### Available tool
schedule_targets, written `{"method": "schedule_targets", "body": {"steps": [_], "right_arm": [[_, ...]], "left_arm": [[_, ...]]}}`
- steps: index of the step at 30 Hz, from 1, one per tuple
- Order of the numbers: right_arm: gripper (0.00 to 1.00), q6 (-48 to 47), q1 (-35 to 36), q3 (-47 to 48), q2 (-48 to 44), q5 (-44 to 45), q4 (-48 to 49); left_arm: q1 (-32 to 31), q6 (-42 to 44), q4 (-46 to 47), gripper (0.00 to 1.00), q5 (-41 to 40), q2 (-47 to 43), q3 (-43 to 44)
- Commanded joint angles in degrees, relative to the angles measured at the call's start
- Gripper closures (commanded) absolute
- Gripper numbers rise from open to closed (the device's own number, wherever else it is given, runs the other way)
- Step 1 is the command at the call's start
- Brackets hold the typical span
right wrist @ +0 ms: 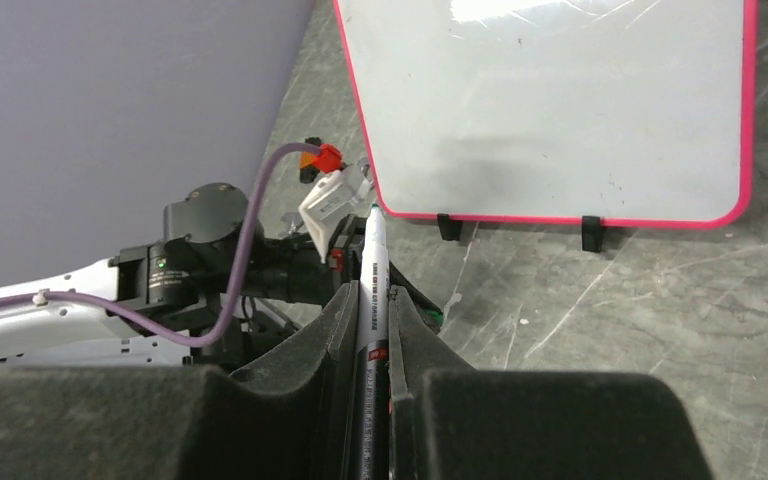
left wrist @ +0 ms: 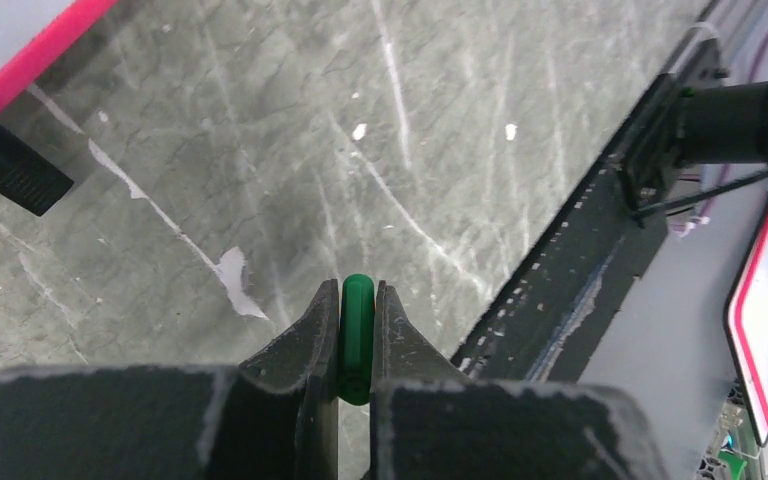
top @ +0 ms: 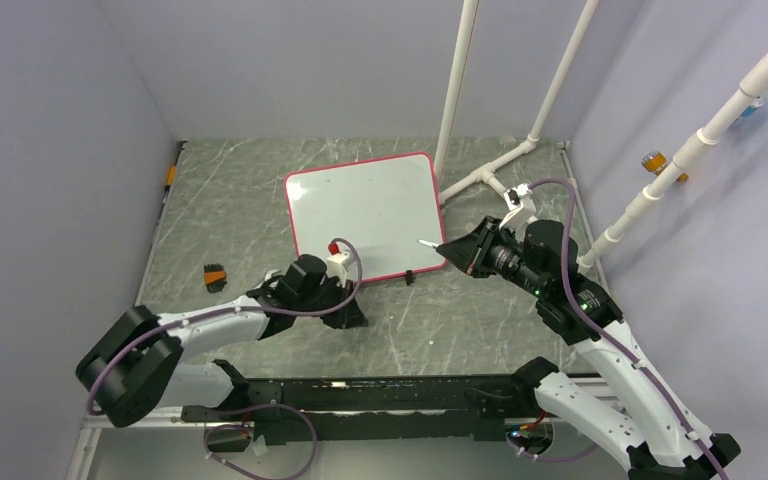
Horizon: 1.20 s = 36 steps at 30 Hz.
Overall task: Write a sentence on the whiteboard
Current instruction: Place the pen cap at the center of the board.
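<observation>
One whiteboard (top: 365,215) with two black clip feet (right wrist: 449,227); at its 7 o'clock the left gripper (left wrist: 357,290) pinches one green cap (left wrist: 357,340), at 3 o'clock the right gripper (right wrist: 372,293) clamps one marker (right wrist: 373,250).

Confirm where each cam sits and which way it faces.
Top external: fixed above and behind the bases, looking down at the table and whiteboard; both arms show, bases at the bottom.
Left wrist: on the left arm, looking down past the left hand, shut on a green cap, at bare table and the whiteboard's corner.
Right wrist: raised, facing the blank whiteboard across the table; right hand grips a marker, left arm beyond.
Shared: all three catch the whiteboard's pink frame.
</observation>
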Motion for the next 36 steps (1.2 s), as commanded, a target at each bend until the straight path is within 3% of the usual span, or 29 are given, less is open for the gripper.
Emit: {"method": "schedule_targets", "body": {"steps": [1,12,21,28,36], "right_arm": [[1.00,-0.8,-0.1,2.0,-0.6,1.4,-0.7],[1.00,-1.7,-0.1,2.9,-1.2,2.7,-3.5],[1.00,-1.9,-0.1,3.1,-1.3,2.8,-3.8],[1.00,-2.7,-0.1,3.9,-1.7,2.7,-5.1],[1.00,-2.1,-0.1,2.8,-2.1,1.8,-3.8]], "left_arm": [[-1.0,-1.2,5.1,0.92,-3.4,5.1,0.5],[-2.4,-1.0,5.2,0.64,-6.8,9.4,1.1],[-2.6,1.8,-6.7,0.42,-12.1,2.1,4.7],[-1.2,11.4,-24.6,0.32,-16.1,-6.1,17.4],[9.9,22.8,-37.6,0.28,-8.6,-0.5,40.8]]}}
